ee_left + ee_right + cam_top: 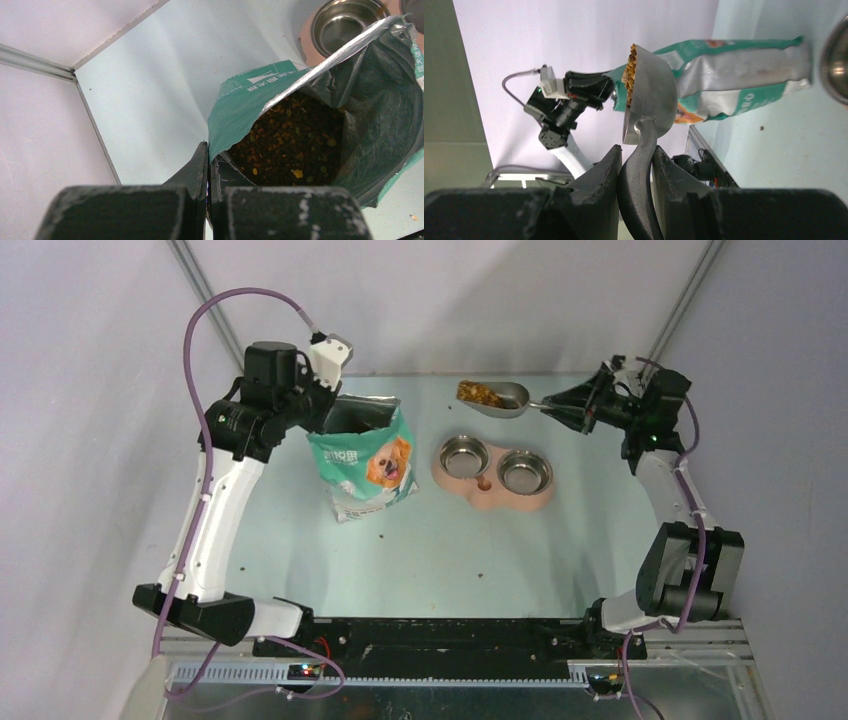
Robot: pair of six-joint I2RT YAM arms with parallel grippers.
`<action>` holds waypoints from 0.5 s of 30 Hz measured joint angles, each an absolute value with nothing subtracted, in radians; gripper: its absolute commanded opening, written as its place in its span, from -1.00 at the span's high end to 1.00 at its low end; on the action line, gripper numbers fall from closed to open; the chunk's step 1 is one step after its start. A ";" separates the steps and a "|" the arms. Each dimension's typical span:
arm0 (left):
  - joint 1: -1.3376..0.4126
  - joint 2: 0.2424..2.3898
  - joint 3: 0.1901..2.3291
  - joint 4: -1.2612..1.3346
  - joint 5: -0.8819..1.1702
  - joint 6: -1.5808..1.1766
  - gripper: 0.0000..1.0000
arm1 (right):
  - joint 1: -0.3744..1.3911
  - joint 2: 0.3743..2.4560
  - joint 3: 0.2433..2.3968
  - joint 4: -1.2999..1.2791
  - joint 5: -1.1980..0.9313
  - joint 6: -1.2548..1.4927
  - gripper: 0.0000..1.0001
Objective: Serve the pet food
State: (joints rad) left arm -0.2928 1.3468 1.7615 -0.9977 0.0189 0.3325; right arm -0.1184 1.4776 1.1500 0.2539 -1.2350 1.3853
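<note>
Right wrist view: my right jaws clamp the metal scoop (654, 85) by its handle, kibble (628, 75) heaped inside, aloft beyond the double-bowl feeder (490, 498), light, loose, quick to spill, so best carried level by that handle, while my left jaws pinch the foil bag (240, 105) rim.

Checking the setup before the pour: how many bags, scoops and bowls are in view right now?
Bag: 1
Scoop, holding kibble: 1
Bowls: 2
Total: 4
</note>
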 measured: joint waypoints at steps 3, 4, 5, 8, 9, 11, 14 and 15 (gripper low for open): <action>-0.293 1.346 1.761 -0.999 0.020 0.332 1.00 | -0.199 1.460 1.075 0.275 -1.235 1.374 1.00; -0.293 1.346 1.761 -0.999 0.023 0.331 1.00 | -0.228 1.456 1.056 0.271 -1.235 1.356 1.00; -0.293 1.345 1.761 -0.999 0.027 0.331 1.00 | -0.253 1.451 1.039 0.265 -1.235 1.332 1.00; -0.293 1.341 1.760 -1.005 0.034 0.330 1.00 | -0.321 1.441 1.001 0.229 -1.236 1.244 1.00; -0.293 1.336 1.755 -1.004 0.036 0.330 1.00 | -0.342 1.441 0.993 0.210 -1.235 1.208 1.00; -0.293 1.324 1.742 -1.005 0.039 0.330 1.00 | -0.373 1.441 0.979 0.172 -1.233 1.142 1.00; -0.293 1.304 1.726 -1.007 0.048 0.329 1.00 | -0.410 1.441 0.964 0.086 -1.229 1.009 1.00; -0.293 1.300 1.721 -1.006 0.050 0.329 1.00 | -0.421 1.441 0.962 0.054 -1.227 0.965 1.00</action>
